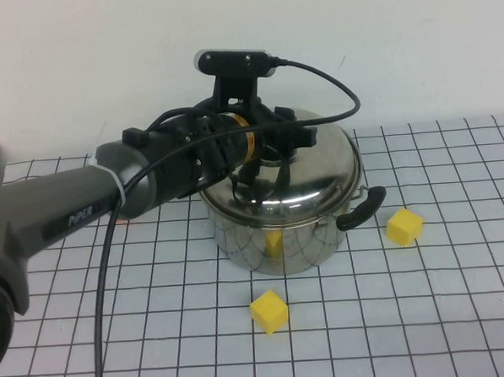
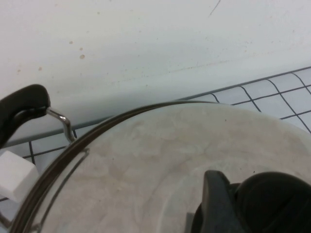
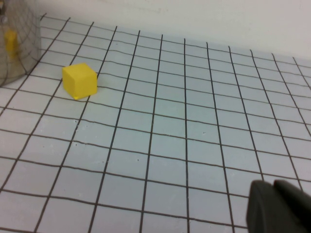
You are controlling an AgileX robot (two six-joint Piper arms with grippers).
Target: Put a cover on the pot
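Note:
The shiny steel pot (image 1: 280,242) stands mid-table, its black side handle (image 1: 363,208) pointing right. The domed steel lid (image 1: 319,168) lies on top of the pot. My left gripper (image 1: 255,167) reaches over the lid from the left and is shut on the lid's black knob (image 2: 272,204); one finger (image 2: 216,199) presses against the knob's side. The lid's dome (image 2: 160,160) and the pot's other handle (image 2: 22,104) show in the left wrist view. My right gripper (image 3: 279,206) is shut and empty, well up over the grid mat, out of the high view.
One yellow cube (image 1: 269,311) lies in front of the pot, another (image 1: 404,227) to its right, also in the right wrist view (image 3: 80,80). A white block (image 2: 14,174) sits beside the pot. The wall is close behind.

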